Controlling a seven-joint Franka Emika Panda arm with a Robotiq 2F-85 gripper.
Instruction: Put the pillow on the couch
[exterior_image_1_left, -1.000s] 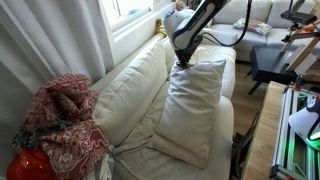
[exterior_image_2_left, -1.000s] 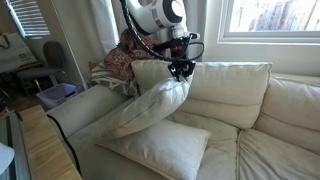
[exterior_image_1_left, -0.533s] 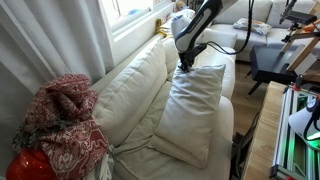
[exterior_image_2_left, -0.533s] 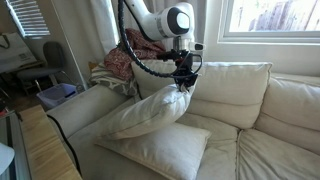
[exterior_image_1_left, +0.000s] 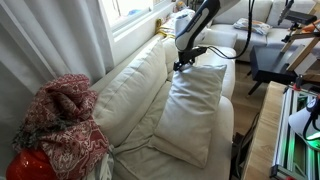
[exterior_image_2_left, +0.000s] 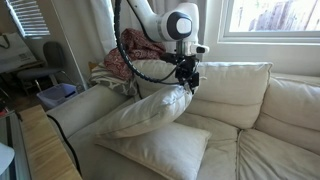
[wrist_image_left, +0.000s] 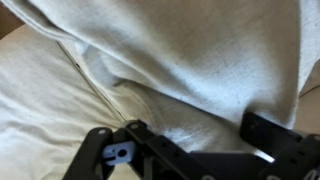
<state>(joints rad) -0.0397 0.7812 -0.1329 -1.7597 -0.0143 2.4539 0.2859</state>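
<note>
The gripper (exterior_image_2_left: 188, 82) sits at the top corner of the pillow (exterior_image_2_left: 140, 110), jaws released (clear in the wrist view). The pillow lies on the couch (exterior_image_2_left: 238, 95), partly hiding another cushion (exterior_image_2_left: 160, 152).

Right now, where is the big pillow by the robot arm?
In an exterior view the pillow rests on the couch seat atop a second cushion, its upper corner right below the gripper.

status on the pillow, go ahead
Open gripper at top corner of pillow. It rests on couch, atop second cushion. Nothing blocking.
</note>
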